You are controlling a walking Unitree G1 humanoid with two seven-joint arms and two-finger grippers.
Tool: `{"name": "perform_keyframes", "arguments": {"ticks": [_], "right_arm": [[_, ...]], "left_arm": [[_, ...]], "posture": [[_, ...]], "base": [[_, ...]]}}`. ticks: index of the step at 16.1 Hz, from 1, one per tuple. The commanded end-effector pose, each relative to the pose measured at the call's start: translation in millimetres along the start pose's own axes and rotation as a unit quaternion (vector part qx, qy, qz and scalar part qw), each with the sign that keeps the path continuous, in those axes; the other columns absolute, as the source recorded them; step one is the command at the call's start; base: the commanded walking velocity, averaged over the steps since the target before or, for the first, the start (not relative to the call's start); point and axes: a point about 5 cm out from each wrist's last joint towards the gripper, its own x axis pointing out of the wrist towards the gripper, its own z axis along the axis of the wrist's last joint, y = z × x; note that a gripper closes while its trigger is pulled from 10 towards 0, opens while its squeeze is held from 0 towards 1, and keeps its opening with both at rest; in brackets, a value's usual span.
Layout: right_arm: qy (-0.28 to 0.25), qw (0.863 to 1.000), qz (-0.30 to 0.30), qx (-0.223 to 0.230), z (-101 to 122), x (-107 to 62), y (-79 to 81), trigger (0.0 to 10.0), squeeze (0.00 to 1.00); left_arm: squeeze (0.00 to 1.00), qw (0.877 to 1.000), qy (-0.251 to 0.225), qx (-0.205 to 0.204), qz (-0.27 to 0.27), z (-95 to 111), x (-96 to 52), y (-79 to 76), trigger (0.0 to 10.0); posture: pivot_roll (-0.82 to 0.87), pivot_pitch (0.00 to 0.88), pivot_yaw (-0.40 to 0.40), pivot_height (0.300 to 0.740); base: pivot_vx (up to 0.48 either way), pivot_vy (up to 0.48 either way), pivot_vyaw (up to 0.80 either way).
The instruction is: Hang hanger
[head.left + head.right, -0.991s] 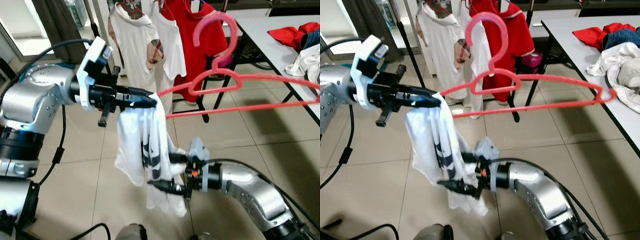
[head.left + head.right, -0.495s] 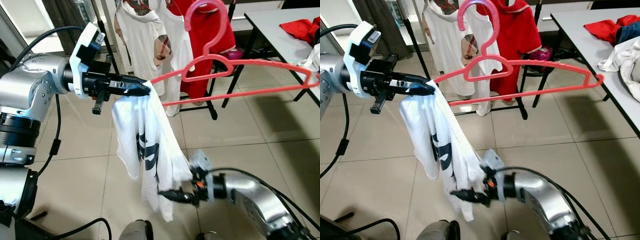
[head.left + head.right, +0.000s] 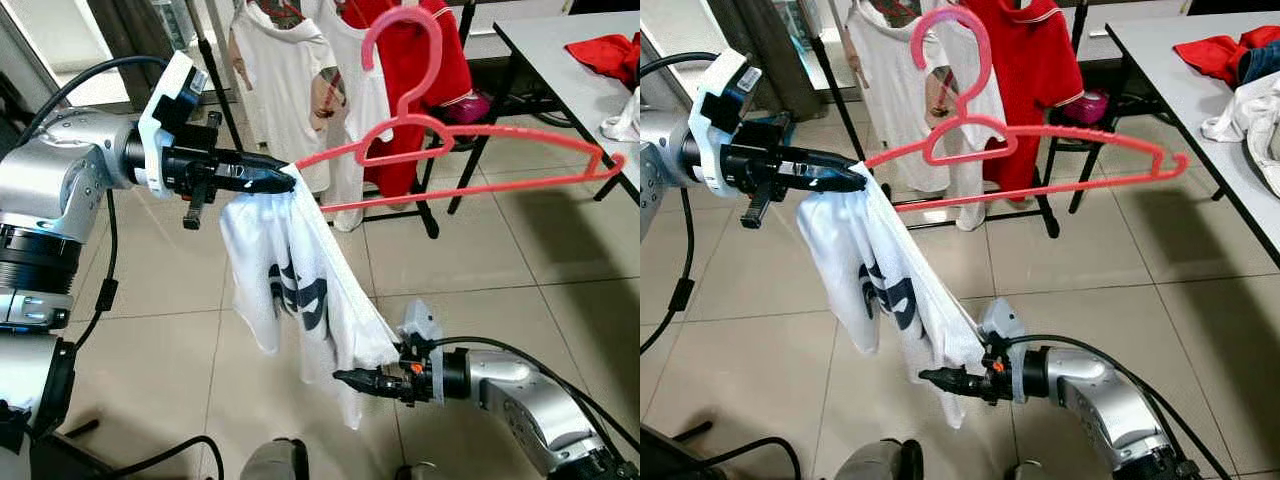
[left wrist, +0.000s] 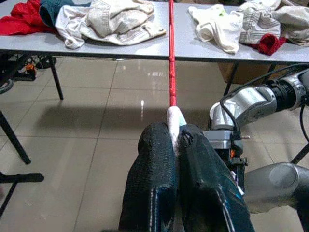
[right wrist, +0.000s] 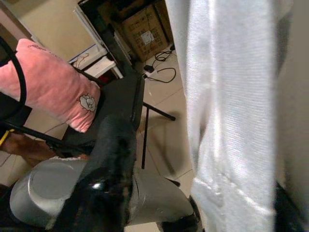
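My left gripper point(image 3: 285, 180) is pinched shut on one end of the pink hanger point(image 3: 470, 150) and the white shirt point(image 3: 300, 300) draped from it. My right gripper point(image 3: 350, 380) sits low at the shirt's hem; I cannot tell its finger state. Hung clothes point(image 3: 340, 80) and a rack point(image 3: 215, 70) stand ahead, with a grey table point(image 3: 560, 50) at right.
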Motion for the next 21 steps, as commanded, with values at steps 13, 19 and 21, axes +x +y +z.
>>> {"name": "perform_keyframes", "arguments": {"ticks": [13, 19, 21], "right_arm": [[-0.018, 0.988, -0.152, -0.012, 8.4, -69.1, -28.4, 0.0, 0.00], [-0.044, 0.942, -0.325, -0.070, 29.2, -108.1, -52.0, 0.0, 0.00], [-0.051, 0.916, -0.389, -0.085, 37.3, -124.8, -63.8, 0.0, 0.00]], "left_arm": [[0.00, 0.998, 0.047, -0.012, 0.034, -34.2, -16.5, -22.3, 0.0], [0.00, 0.997, 0.050, -0.028, 0.046, -45.5, -17.2, -43.4, 0.0], [0.00, 0.997, 0.058, -0.035, 0.035, -47.9, -14.0, -56.1, 0.0]], "posture": [[0.01, 0.061, 0.120, 0.740], [-0.01, 0.052, 0.113, 0.740], [-0.01, 0.052, 0.110, 0.740]], "base": [[0.000, 0.000, 0.00], [0.000, 0.000, 0.00], [0.000, 0.000, 0.00]]}}
